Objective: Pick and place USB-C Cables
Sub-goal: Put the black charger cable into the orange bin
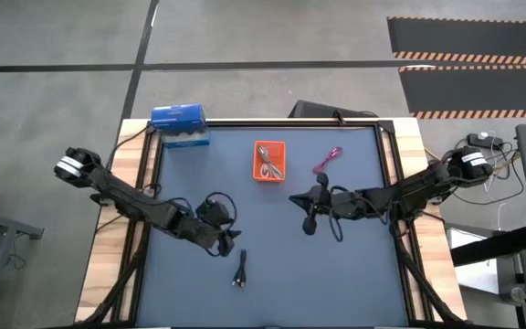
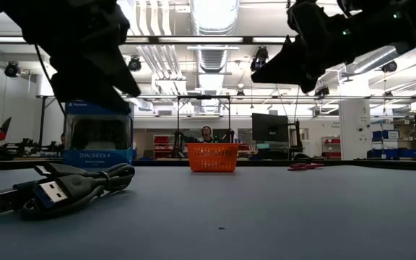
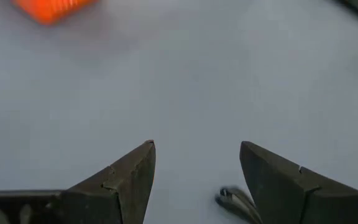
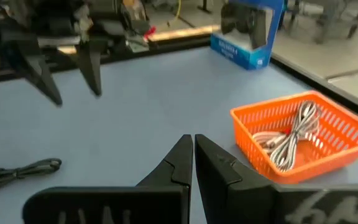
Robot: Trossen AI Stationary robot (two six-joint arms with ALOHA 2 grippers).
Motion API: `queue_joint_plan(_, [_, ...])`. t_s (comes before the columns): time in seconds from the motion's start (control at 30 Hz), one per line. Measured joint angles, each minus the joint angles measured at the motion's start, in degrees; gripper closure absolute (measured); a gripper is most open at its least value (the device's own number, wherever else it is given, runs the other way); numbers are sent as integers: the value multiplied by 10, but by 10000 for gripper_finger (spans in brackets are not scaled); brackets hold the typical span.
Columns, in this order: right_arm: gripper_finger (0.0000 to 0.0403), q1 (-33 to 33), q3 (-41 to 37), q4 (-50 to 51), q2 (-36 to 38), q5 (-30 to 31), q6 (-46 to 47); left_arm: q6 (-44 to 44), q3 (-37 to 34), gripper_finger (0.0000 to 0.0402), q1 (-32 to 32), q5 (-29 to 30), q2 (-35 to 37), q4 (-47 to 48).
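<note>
Table (image 1: 354, 274): blue-grey top, wood edging, you look straight down on it in the high view.

Blue box (image 1: 180, 125): far-left corner, about 11 o'clock from table centre.

Orange tray (image 1: 269, 161): near 12 o'clock, just behind centre. A silver-grey cable (image 4: 294, 140) and what looks like a white one lie bundled inside it; long axis runs roughly 12 to 6 along the tray in the high view.

Left pincer (image 1: 229, 239): at about 7 o'clock from centre, hanging above the table, fingers partly open, nothing between them. You will find the black cable (image 1: 240, 272) just beyond it toward 6 o'clock, near the front edge, flat on the table; long axis roughly 12 to 6, and the low view shows its plug end toward the camera.

Right pincer (image 1: 310, 224): at about 1 o'clock, close to centre, raised off the table, fingers pressed together, holding nothing.

Magenta-pink cable (image 1: 328, 161): at 1 o'clock, beside the tray and apart from it; long axis slants 1 to 7.
</note>
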State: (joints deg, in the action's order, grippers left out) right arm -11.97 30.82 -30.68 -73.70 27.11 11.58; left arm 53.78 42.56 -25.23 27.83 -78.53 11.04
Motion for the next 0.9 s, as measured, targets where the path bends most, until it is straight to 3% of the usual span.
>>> queue_joint_plan(0.47, [394, 0, -18, -22, 64, -1, -80, 158, 199, 182, -3, -120, -156, 341])
queue_joint_plan(0.9, [394, 0, -21, 43, 108, -3, -78, 269, 317, 182, -58, -171, -227, 350])
